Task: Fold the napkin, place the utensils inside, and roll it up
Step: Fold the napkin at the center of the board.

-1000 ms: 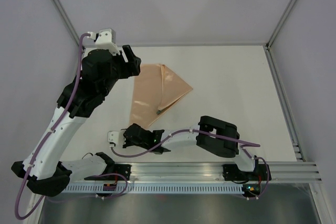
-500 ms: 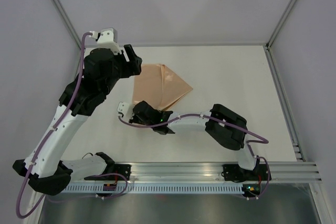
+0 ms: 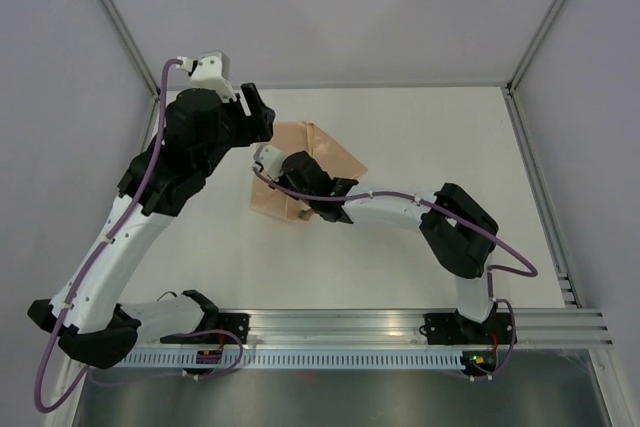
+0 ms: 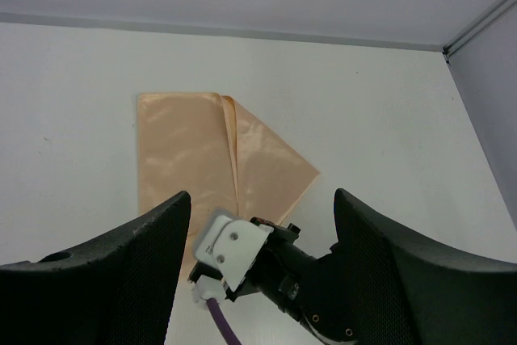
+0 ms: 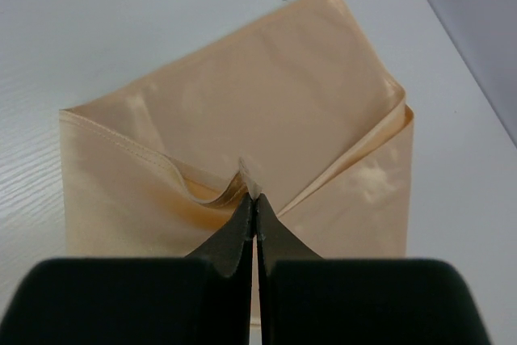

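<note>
Napkin [image 5: 266,86], partly folded: right gripper [image 5: 255,199] has swung in from the near edge and is now pinched shut on a raised fold. Left gripper [image 4: 258,199] wide, empty. Next fold likely.

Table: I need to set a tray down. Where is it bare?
Bare: the right side, between napkin and right rail; also near-left, between the left arm and front rail. Crowded at the napkin, where the right fingers pinch it.

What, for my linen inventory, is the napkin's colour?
Plain peach-orange, no pattern; the napkin shows best in the right wrist view.
</note>
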Controlling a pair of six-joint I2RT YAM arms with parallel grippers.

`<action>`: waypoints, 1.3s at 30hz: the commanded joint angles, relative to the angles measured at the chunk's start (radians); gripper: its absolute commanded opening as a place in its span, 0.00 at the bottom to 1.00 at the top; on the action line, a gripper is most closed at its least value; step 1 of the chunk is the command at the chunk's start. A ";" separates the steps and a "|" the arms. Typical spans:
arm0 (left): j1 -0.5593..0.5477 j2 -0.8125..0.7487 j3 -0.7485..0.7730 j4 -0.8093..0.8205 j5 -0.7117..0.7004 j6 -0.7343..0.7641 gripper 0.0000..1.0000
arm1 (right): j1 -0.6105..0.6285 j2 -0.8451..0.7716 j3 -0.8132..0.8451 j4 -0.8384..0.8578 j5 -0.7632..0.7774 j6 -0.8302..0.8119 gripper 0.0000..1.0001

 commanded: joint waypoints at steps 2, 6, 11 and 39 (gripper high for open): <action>0.008 0.016 0.004 0.039 0.044 0.035 0.77 | -0.033 -0.073 -0.005 -0.024 0.038 0.022 0.00; 0.011 0.024 -0.003 0.047 0.056 0.033 0.77 | -0.059 -0.088 -0.014 -0.030 0.044 0.022 0.01; 0.017 0.029 -0.016 0.057 0.075 0.033 0.77 | -0.083 -0.104 -0.031 -0.030 0.050 0.025 0.00; 0.026 0.091 -0.141 0.133 0.167 -0.004 0.76 | -0.166 -0.134 -0.160 0.022 0.090 -0.020 0.01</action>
